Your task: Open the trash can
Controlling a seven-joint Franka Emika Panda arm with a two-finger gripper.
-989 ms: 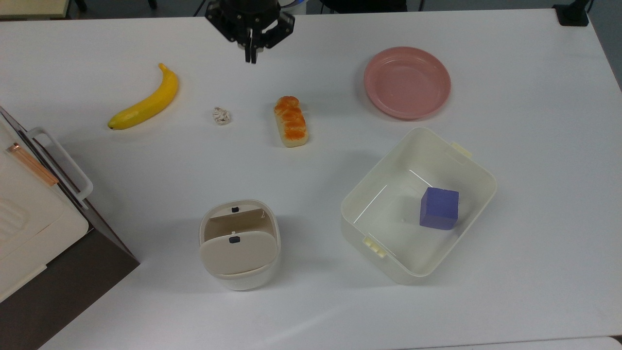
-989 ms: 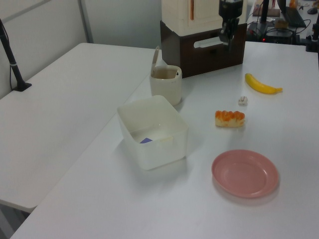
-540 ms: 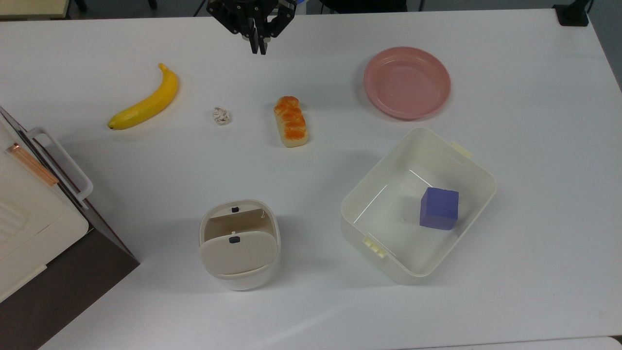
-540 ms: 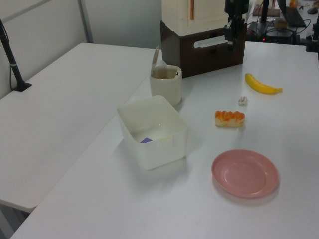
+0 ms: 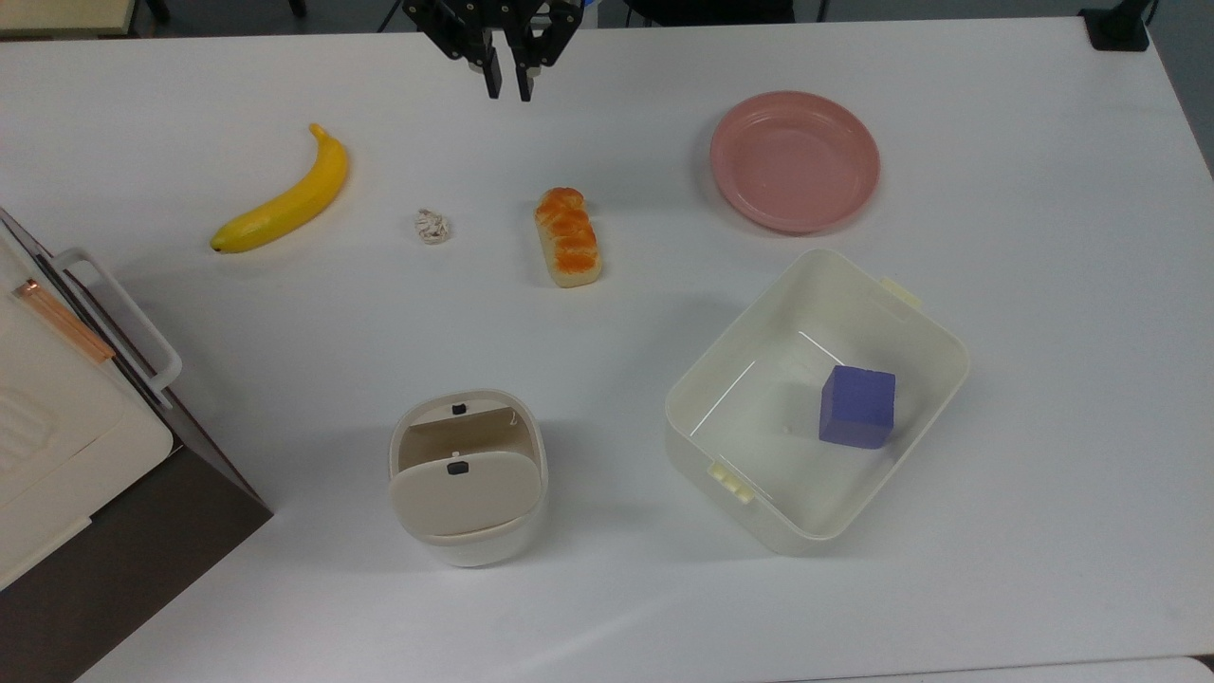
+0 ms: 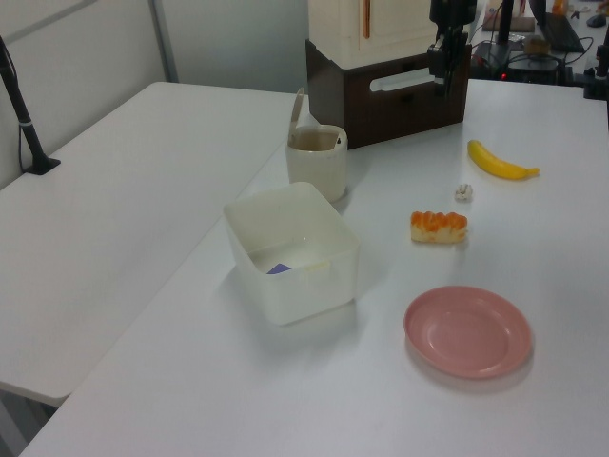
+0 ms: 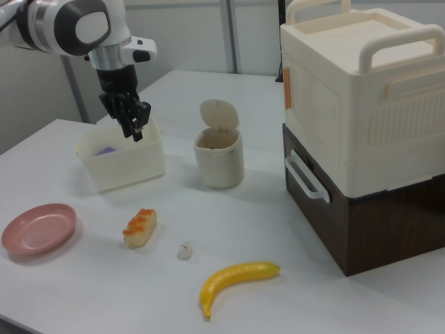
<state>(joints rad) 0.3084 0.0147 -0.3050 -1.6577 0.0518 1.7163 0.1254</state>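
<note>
The trash can (image 5: 467, 531) is a small cream-white bin near the front of the table (image 5: 285, 332) in the top view, with its beige lid (image 5: 465, 491) swung up on its hinge. The right view shows the trash can (image 7: 218, 163) with the lid (image 7: 218, 115) standing upright over the mouth. It also appears in the left view as the trash can (image 6: 317, 164). My gripper (image 5: 507, 85) hangs high over the table's far edge, well away from the bin, fingers apart and holding nothing. It is also visible in the right view (image 7: 134, 129) and the left view (image 6: 442, 86).
A banana (image 5: 285, 194), a crumpled paper ball (image 5: 432, 226) and a bread roll (image 5: 567, 237) lie in a row. A pink plate (image 5: 795, 161) sits at the far right. The lidless cream tub (image 5: 910, 313) holds a purple block (image 5: 858, 406). A large cream box (image 7: 361, 97) on a dark base stands at the top view's left.
My gripper has moved up and slightly right in the top view, toward the table's far edge. Its fingers, shut a second ago, have parted. The trash can stays as it was.
</note>
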